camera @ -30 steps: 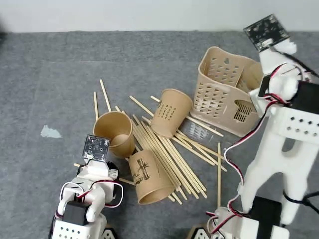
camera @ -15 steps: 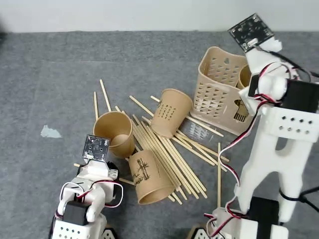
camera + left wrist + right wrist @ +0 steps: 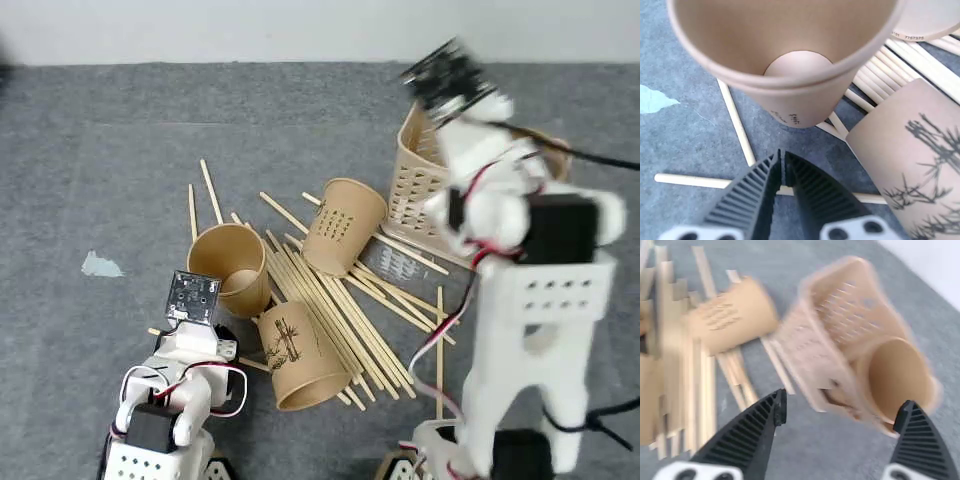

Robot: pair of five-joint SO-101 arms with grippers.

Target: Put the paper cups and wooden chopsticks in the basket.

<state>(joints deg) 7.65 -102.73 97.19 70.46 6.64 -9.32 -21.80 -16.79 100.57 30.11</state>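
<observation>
In the far-right basket (image 3: 840, 330) sat 1 paper cup (image 3: 895, 375); 3 cups (image 3: 343, 225) and wooden chopsticks (image 3: 345, 310) lay outside, left gripper (image 3: 782, 157) closed empty, right gripper (image 3: 843, 402) spread wide.

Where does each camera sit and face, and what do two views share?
High view: fixed above the table, looking down on chopsticks, paper cups, basket; left arm, right arm show.
Left wrist view: on the left wrist, facing an open-mouthed cup; shut left gripper shows.
Right wrist view: on the right wrist, facing the basket holding a cup; open right gripper shows.
Shared: basket, in high and right wrist views.
</observation>
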